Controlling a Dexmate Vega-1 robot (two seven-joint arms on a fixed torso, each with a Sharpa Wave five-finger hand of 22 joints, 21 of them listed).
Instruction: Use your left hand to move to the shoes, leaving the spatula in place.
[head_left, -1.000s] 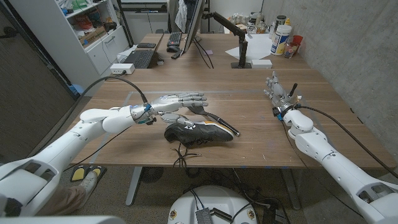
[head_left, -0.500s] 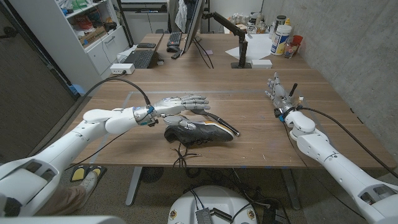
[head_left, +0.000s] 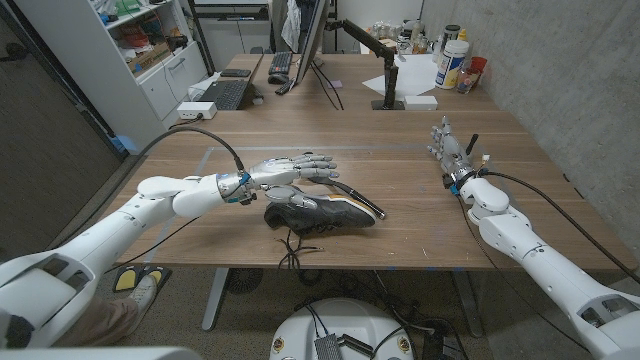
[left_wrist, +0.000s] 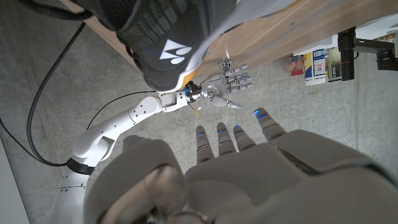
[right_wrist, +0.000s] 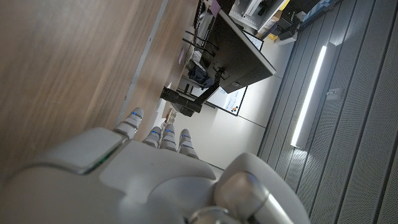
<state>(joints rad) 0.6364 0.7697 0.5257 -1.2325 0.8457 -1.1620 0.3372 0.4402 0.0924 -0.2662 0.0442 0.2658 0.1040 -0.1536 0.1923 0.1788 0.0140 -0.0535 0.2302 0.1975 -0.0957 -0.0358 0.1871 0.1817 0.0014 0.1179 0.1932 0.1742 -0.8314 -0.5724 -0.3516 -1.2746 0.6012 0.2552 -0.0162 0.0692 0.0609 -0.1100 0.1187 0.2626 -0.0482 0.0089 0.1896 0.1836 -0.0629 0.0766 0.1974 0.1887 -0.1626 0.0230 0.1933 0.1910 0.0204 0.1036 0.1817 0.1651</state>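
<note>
A dark shoe (head_left: 320, 213) with a white and orange sole lies on its side near the table's front edge, its laces hanging over the edge. The spatula (head_left: 358, 198), a black handle with a metal end, lies just behind the shoe. My left hand (head_left: 295, 168) hovers over the shoe's heel end with its fingers stretched out and apart, holding nothing. In the left wrist view the shoe (left_wrist: 168, 37) is just beyond my left hand's fingertips (left_wrist: 219, 132). My right hand (head_left: 447, 148) stands at the table's right side, fingers apart and empty; it is also the right hand (right_wrist: 143, 168) in its own wrist view.
A keyboard (head_left: 225, 94), a white box (head_left: 197, 108) and a monitor (head_left: 312, 40) stand at the back left. Bottles (head_left: 452, 60) and a monitor arm base (head_left: 388, 95) stand at the back right. A concrete wall (head_left: 560, 70) runs along the right.
My left hand has crept a little to the right and forward above the shoe. The shoe, the spatula and my right hand have stayed put.
</note>
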